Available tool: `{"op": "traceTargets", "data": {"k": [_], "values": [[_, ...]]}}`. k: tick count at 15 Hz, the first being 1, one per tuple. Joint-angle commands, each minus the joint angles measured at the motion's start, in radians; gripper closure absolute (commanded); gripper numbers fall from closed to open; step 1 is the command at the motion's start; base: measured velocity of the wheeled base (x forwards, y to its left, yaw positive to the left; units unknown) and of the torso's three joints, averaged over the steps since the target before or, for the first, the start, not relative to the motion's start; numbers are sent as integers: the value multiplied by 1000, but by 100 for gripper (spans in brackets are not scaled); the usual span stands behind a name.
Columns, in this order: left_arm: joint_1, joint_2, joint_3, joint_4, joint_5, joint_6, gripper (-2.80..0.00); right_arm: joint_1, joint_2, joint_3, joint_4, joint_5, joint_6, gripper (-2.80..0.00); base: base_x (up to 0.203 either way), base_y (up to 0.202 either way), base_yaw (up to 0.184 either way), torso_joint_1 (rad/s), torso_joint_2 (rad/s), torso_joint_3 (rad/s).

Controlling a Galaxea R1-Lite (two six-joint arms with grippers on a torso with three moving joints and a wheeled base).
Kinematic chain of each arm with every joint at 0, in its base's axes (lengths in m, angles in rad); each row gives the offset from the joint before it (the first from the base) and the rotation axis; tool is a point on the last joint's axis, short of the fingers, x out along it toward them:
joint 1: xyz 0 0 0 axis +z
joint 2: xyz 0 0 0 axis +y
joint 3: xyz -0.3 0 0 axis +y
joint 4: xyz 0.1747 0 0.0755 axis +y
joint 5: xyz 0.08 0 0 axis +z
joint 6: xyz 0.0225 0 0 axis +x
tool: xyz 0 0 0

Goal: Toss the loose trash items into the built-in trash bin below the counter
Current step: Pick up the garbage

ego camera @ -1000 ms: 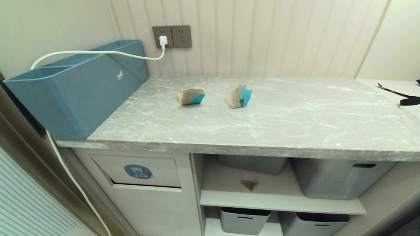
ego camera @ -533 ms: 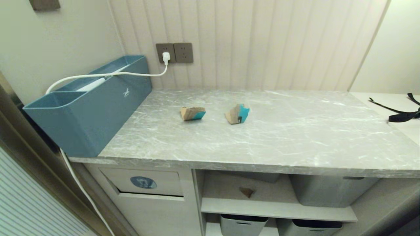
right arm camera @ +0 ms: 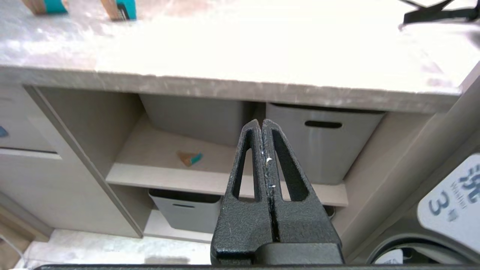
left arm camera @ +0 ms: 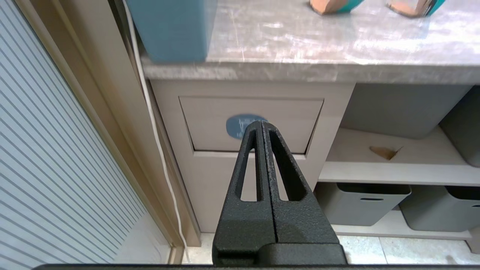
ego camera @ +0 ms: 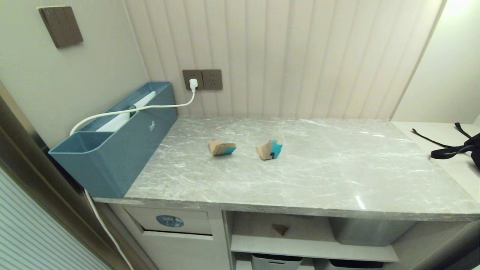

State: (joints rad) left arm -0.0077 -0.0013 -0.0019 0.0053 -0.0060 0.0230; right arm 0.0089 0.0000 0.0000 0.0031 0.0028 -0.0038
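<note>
Two scraps [ego camera: 222, 147] [ego camera: 269, 150] on surface [ego camera: 337, 176], side by side, apart, right of blue box [ego camera: 112, 150]. Third scrap [ego camera: 279, 228], small triangle, on shelf [ego camera: 311, 249] under surface, right of bin flap [ego camera: 170, 221]. Flap shut, blue sticker on it. Left tool [left arm camera: 261, 125] fingers pressed together, empty, facing flap. Right tool [right arm camera: 261, 123] likewise clamped, empty, facing shelf.

Quick tally: three cardboard scraps total, two chunks up on the worktop [ego camera: 337, 180], a left one [ego camera: 222, 147] and a right one [ego camera: 270, 150], plus one little triangle [ego camera: 279, 228] on the shelf [ego camera: 311, 249]. One teal box [ego camera: 112, 150], one trash flap [ego camera: 176, 221], two wall sockets [ego camera: 202, 79], one wall switch [ego camera: 60, 26], four grey bins visible, e.g. [right arm camera: 322, 142].
</note>
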Motion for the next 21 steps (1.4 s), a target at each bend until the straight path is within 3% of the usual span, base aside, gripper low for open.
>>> {"op": "traceTargets", "data": {"k": [1, 8, 9, 11, 14, 15, 18, 21], "values": [[0, -2, -1, 1, 0, 0, 0, 0, -2, 0, 0, 0, -1, 0, 0, 0, 0, 195, -419, -219], [0, -3, -9, 3, -6, 9, 0, 0, -2, 0, 0, -1, 1, 0, 0, 0, 0, 17, -35, -18], [0, 9, -50, 6, -16, 12, 0, 0, -2, 0, -1, 0, 1, 0, 0, 0, 0, 0, 0, 0], [-4, 122, -166, 3, -37, 13, 0, 0, -2, 0, 0, 0, -1, 0, 0, 0, 0, 0, 0, 0], [-40, 509, -406, -28, -109, 3, 0, 0, -2, 0, 0, 0, -1, 0, 0, 0, 0, 0, 0, 0], [-52, 649, -481, -38, -144, -2, -280, 0, -2, 0, 0, 0, -1, 0, 0, 0, 0, 0, 0, 0], [-79, 1030, -652, -127, -253, 2, -280, 0, -2, 0, -2, 0, -1, 0, 0, 0, 0, 0, 0, 0], [-112, 1404, -775, -330, -312, 51, -280, 0, -2, 0, 0, 0, -1, 0, 0, 0, 0, 0, 0, 0]]}}
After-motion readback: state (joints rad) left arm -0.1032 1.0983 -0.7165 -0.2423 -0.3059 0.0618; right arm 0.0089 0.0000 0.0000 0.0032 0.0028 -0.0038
